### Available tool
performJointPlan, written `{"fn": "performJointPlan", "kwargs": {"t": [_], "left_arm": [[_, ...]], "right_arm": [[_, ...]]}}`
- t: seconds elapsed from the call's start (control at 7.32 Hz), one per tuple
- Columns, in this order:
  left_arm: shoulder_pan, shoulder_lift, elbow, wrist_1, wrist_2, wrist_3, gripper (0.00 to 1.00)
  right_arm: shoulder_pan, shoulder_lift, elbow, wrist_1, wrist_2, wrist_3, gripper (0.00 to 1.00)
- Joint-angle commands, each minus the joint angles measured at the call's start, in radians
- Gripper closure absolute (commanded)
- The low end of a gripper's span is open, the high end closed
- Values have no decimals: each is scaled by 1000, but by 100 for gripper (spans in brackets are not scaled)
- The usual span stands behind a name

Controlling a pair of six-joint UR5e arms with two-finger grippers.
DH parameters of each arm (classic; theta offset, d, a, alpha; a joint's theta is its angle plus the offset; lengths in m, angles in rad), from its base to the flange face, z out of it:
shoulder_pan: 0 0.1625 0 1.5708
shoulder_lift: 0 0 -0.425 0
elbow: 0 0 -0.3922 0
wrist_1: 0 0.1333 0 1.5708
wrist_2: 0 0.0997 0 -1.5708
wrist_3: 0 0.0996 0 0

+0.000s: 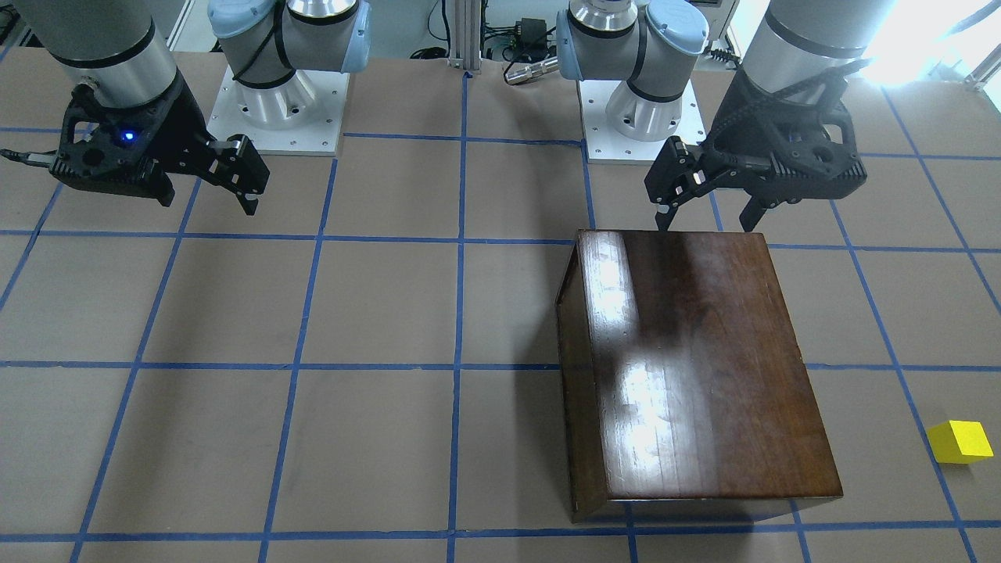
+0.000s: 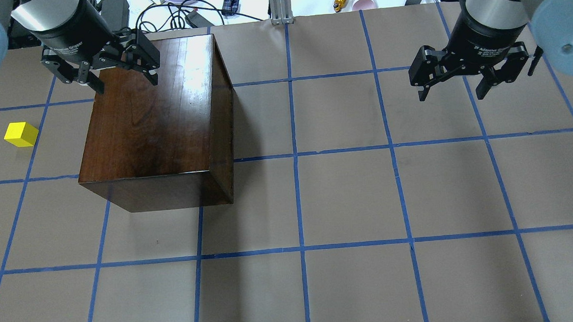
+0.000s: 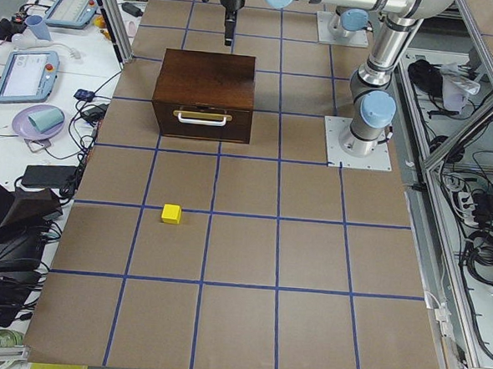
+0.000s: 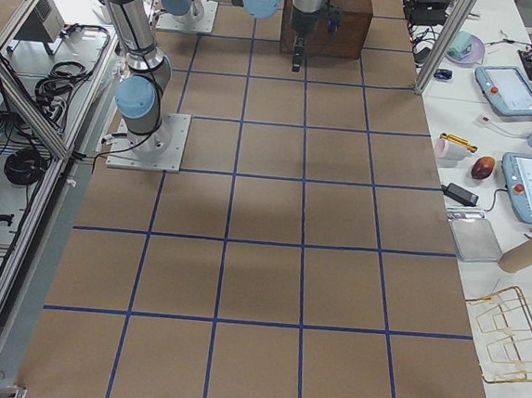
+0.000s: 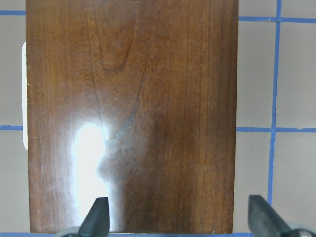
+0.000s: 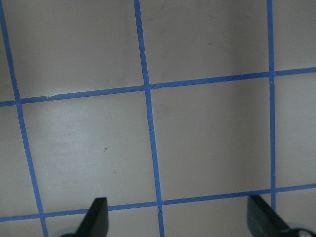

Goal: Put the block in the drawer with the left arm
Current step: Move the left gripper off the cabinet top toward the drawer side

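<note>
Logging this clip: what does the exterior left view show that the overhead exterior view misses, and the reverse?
Only exterior left: the drawer front with its pull, shut flush in the box. Only overhead: the right gripper, open above the table. Both: the yellow block lying on the table apart from the box, and the left gripper above the box, open in the overhead view.
</note>
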Motion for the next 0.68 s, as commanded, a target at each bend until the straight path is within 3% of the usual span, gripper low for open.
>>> {"fn": "performJointPlan", "kwargs": {"t": [0.0,0.27,0.55], "left_arm": [[22,-3,9,1,-1,5,0],[167,-12,21,-8,-120,30,0],[224,-35,23,-6,-136,84,0]], "right_arm": [[0,0,0,0,0,0,0],[0,0,0,0,0,0,0],[0,0,0,0,0,0,0]]}}
